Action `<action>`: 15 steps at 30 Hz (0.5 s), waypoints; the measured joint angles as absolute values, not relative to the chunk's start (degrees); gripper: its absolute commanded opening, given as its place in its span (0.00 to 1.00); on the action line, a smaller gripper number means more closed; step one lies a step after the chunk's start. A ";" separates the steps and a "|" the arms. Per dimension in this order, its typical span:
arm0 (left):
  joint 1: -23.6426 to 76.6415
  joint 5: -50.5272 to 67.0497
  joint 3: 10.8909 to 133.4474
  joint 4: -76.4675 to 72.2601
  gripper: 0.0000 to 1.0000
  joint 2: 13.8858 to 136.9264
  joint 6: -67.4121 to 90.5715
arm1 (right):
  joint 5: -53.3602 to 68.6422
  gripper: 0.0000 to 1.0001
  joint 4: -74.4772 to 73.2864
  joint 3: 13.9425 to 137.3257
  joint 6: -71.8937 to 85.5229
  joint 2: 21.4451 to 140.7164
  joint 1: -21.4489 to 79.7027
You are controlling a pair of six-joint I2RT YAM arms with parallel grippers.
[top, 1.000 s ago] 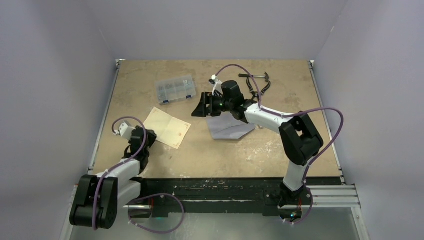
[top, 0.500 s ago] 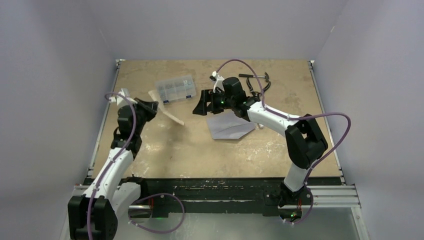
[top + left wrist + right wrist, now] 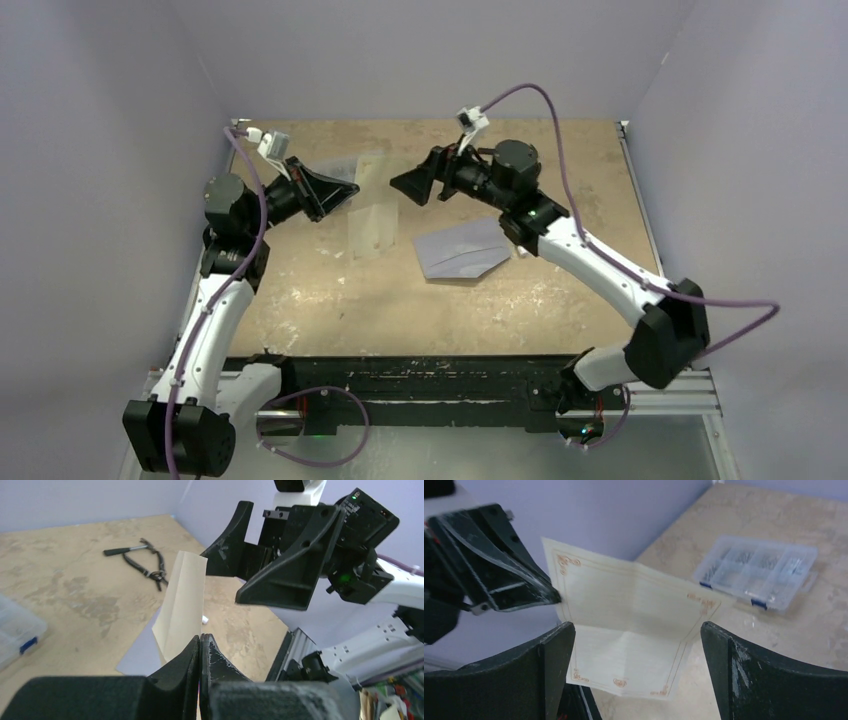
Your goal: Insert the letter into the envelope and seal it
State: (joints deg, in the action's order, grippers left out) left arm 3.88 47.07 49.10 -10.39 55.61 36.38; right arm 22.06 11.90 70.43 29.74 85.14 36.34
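Note:
My left gripper (image 3: 352,189) is shut on one edge of the letter (image 3: 378,222), a cream sheet with a centre crease and a thin reddish border, and holds it in the air above the table. In the left wrist view the jaws (image 3: 200,638) pinch the letter (image 3: 182,600) edge-on. Facing it from the right, my right gripper (image 3: 400,186) is open, and its wrist view shows the letter (image 3: 624,615) hanging between and beyond the spread fingers (image 3: 556,650). The grey-lavender envelope (image 3: 465,250) lies flat on the table below the right arm, touched by neither gripper.
A clear plastic compartment box (image 3: 756,570) sits on the table behind the letter. Black pliers (image 3: 145,562) lie at the far side of the table. Purple walls close in the left, back and right sides.
The left gripper shut on the letter, lifted it off the table and carried it up toward the middle. The right gripper rose from the envelope, opened wider and turned toward the letter.

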 measured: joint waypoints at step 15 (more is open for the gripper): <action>3.88 59.02 53.91 -32.23 0.00 59.31 51.07 | 30.35 0.98 33.63 58.89 36.58 76.64 28.12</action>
